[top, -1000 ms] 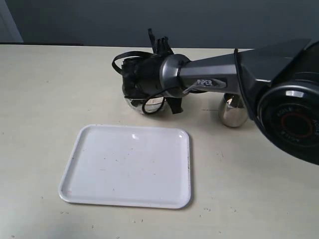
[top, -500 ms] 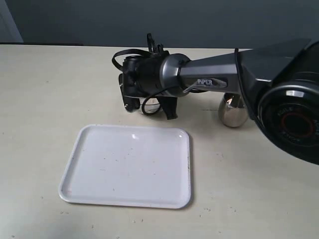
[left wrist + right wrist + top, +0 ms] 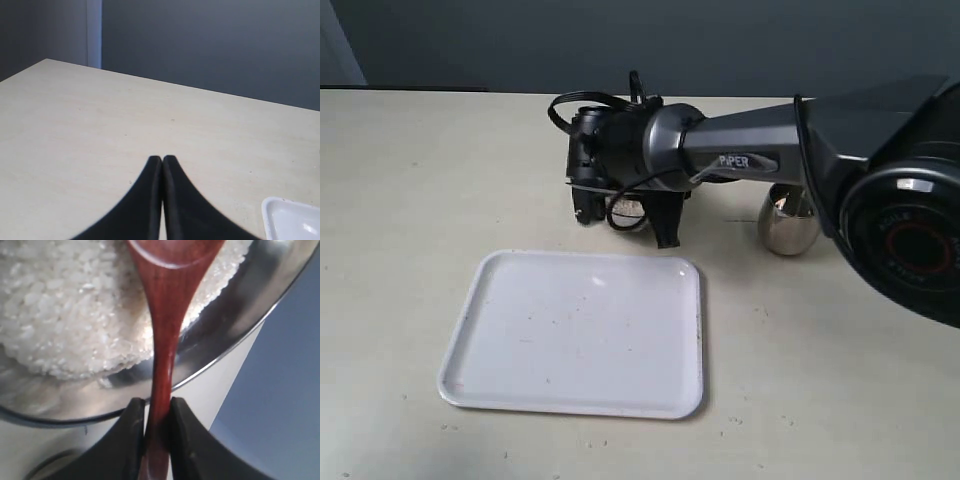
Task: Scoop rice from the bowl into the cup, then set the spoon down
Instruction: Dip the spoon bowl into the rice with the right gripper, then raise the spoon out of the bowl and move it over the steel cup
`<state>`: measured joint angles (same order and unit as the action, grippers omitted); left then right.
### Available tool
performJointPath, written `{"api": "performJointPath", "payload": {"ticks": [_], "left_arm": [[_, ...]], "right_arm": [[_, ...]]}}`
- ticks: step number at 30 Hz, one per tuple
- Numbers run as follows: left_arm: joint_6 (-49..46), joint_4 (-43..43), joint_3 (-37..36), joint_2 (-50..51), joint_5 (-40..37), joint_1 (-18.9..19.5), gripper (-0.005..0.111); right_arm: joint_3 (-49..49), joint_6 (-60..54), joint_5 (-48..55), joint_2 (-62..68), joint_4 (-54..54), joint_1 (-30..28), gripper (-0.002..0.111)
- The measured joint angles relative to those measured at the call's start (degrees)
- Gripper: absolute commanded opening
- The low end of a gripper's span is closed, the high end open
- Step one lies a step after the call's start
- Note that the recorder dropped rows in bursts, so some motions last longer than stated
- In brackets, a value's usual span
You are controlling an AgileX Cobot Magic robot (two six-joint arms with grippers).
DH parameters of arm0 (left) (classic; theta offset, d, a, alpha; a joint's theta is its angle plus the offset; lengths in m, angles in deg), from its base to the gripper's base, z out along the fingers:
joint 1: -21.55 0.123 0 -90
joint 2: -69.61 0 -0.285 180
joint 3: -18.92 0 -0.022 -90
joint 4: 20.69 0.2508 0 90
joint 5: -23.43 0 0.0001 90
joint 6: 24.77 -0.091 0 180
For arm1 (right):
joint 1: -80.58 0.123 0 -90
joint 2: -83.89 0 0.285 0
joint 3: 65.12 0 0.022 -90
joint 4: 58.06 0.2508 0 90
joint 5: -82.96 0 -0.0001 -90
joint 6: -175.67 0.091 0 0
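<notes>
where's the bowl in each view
Exterior: bowl just beyond the tray's far edge, mostly hidden by the right arm.
Left wrist: not in it.
Right wrist: bowl fills most of the frame, rice in it, spoon over it.
Shared landmark: tray, in exterior and left wrist; the table is in all three.

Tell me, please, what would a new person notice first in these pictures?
The right pincer grips a dark wooden spoon whose end reaches over the white rice in the steel bowl. In the exterior view a white tray lies before the arm, the cup farther right.
</notes>
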<state>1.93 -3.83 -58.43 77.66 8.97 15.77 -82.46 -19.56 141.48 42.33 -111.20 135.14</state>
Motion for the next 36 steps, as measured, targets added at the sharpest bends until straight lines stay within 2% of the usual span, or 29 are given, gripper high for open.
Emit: {"api": "performJointPath", "payload": {"ticks": [18,36], "left_arm": [[0.00,0.00,0.00,0.00,0.00,0.00,0.001],[0.00,0.00,0.00,0.00,0.00,0.00,0.001]], "right_arm": [[0.00,-0.60,0.10,-2.81,2.75,-0.11,-0.001],[0.00,-1.72,1.38,-7.09,16.43,-4.75,-0.001]]}}
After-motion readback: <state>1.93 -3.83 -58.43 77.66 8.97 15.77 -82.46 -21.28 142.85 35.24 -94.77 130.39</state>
